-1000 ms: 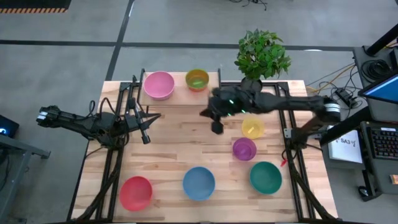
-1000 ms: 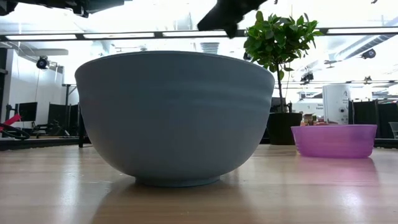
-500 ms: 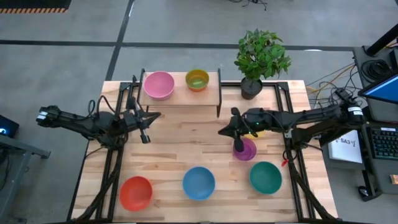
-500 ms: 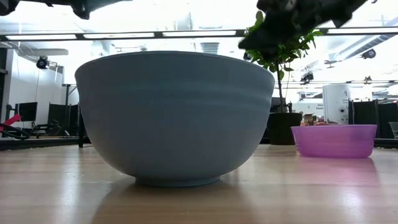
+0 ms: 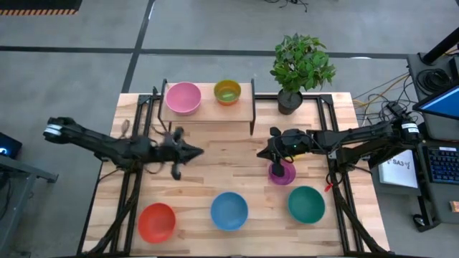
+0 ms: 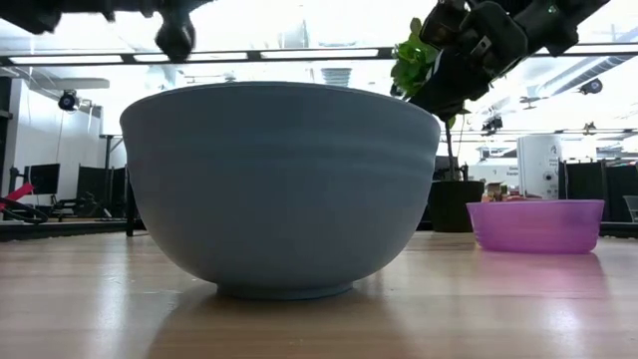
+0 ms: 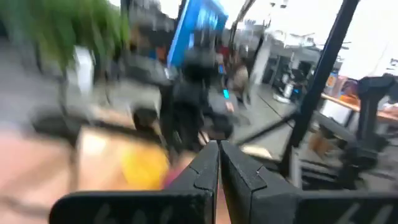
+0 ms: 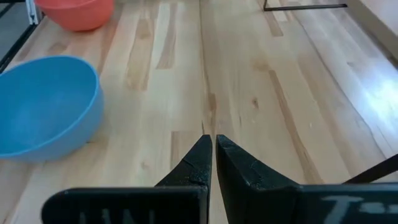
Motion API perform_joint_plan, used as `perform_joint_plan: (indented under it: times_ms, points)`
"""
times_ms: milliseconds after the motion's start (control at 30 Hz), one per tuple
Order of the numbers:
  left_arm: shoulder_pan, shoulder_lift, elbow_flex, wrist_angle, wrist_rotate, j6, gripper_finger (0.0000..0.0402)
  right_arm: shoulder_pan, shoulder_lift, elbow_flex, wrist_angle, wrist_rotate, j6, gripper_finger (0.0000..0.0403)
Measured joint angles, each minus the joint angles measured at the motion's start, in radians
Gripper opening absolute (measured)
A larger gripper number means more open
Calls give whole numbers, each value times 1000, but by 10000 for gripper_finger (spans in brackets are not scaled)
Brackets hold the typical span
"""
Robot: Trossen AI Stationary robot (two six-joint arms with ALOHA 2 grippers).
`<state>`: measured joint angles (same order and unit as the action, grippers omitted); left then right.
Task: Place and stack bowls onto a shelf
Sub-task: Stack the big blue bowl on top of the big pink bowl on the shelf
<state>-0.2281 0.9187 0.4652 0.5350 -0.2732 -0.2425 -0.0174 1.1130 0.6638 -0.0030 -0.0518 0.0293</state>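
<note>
On the shelf [image 5: 244, 109] at the table's far edge stand the pink bowl [image 5: 183, 97] and the orange bowl [image 5: 227, 92] with the green bowl nested inside it. The purple bowl [image 5: 285, 174], teal bowl [image 5: 306, 204], blue bowl [image 5: 229, 211] and red-orange bowl [image 5: 157, 222] rest on their bases on the tabletop. The right arm hides the yellow bowl in the high view. My right gripper [image 5: 275, 170] is shut, with its fingers slanting out over bare wood left of the purple bowl. My left gripper [image 5: 177, 172] is shut, out over the table left of centre.
A potted plant [image 5: 301, 64] stands at the far right corner beside the shelf. Black frame rails [image 5: 133, 193] run along both sides of the table. Bare wood [image 5: 222, 161] lies between the two grippers. In the low view the blue bowl [image 6: 279, 189] fills the foreground.
My right gripper has swung from in front of the shelf toward the table's right and near side, coming down beside the purple bowl. My left arm has reached out toward the table's middle, its gripper moving right and nearer. No bowl has moved.
</note>
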Motion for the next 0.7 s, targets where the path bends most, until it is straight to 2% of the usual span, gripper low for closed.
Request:
perform_joint_plan:
  times_ms: [67, 167, 233, 300, 400, 600, 700]
  points:
    - [-8, 84, 0, -4, 24, -124, 0, 0, 0, -6, 0, -1, -3, 11]
    - [-16, 195, 0, -26, 124, -273, 0, 0, 0, -12, -3, -1, -4, 11]
    - [-21, 264, 5, -75, 194, -355, 0, 0, 0, -12, 0, -1, -4, 11]
    - [-28, 322, 42, -159, 217, -418, 0, 0, 0, -12, 0, -1, -6, 11]
    - [-39, 400, 150, -334, 231, -449, 0, 0, 0, -12, 0, -2, -7, 11]
    - [-79, 563, 399, -798, 250, -437, 0, 0, 0, -12, -8, -3, -7, 11]
    - [-103, 636, 506, -948, 252, -399, 0, 0, 0, -12, -9, -4, -11, 11]
